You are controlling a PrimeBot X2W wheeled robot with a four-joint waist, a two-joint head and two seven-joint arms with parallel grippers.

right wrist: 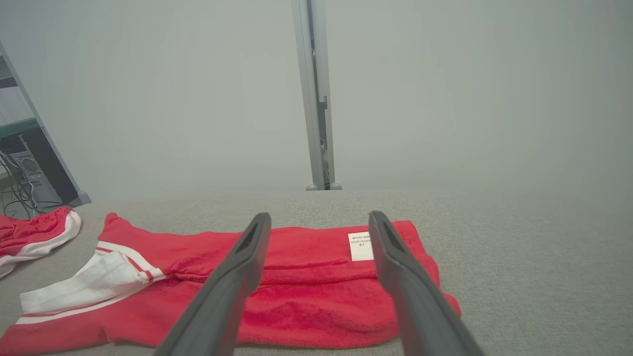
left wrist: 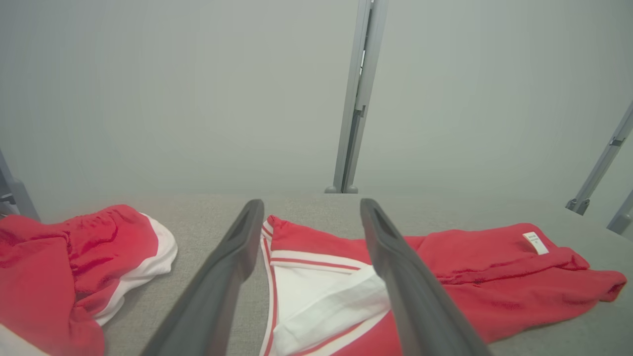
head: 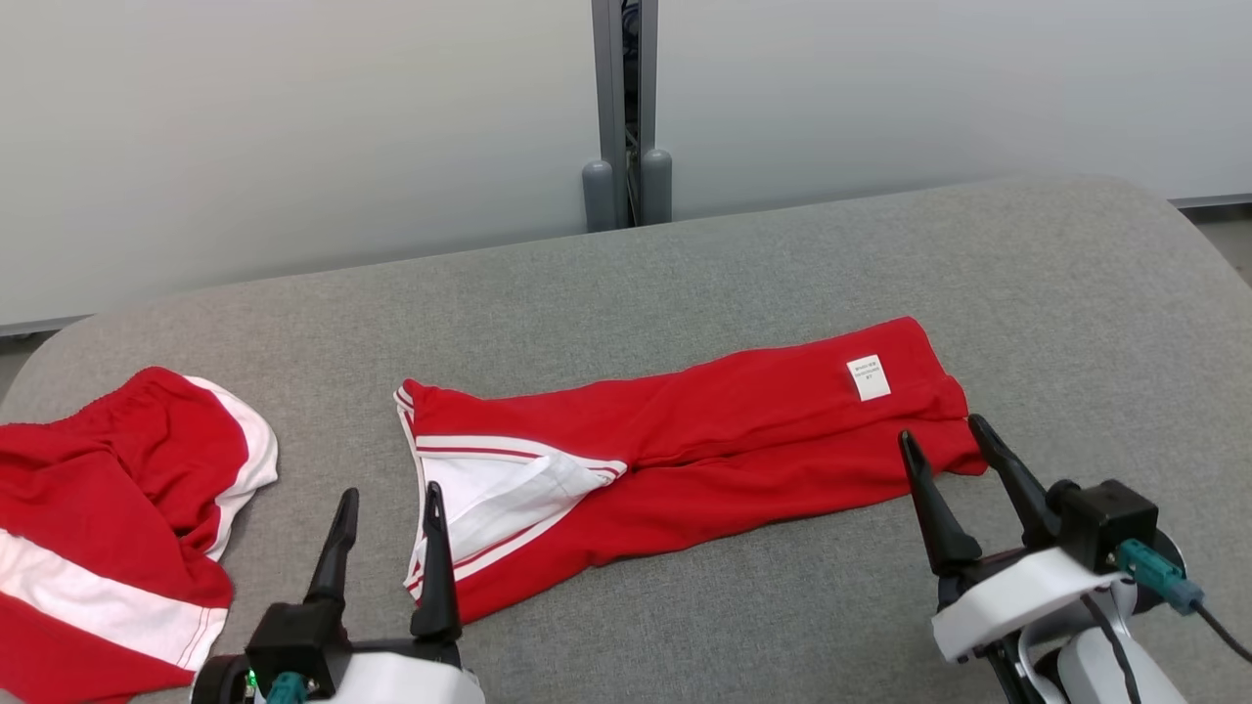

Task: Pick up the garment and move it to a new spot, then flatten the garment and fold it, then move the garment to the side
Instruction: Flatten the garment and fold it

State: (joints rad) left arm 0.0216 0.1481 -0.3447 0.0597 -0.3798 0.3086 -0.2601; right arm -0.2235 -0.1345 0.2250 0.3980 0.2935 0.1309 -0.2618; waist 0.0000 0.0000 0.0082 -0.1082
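Nearest the camera, the left fingers [head: 433,548] [left wrist: 227,267] stand spread wide with nothing between them, raised at the left end of the garment [head: 724,430] [left wrist: 470,257] [right wrist: 306,296]; in the head view one finger crosses the white panel [head: 489,494] at that end, but it does not touch the cloth. The right fingers [head: 929,508] [right wrist: 232,282] are likewise parted and empty, tilted, with their tips at the near edge of the garment's right end. The garment itself, red with white trim, lies folded into a long narrow band across the middle of the grey tabletop [head: 782,274], running left to right, its right end a little farther back than its left. A small white label [head: 869,377] [left wrist: 535,242] [right wrist: 360,245] sits face up near that right end, and in the right wrist view it shows just inside one finger. Well apart to the left, a second garment [head: 108,489] [left wrist: 74,257] [right wrist: 29,232] in red and white lies rumpled at the tabletop's edge. Beyond the far edge stand pale wall panels [head: 293,127], joined by a grey post [head: 624,108]
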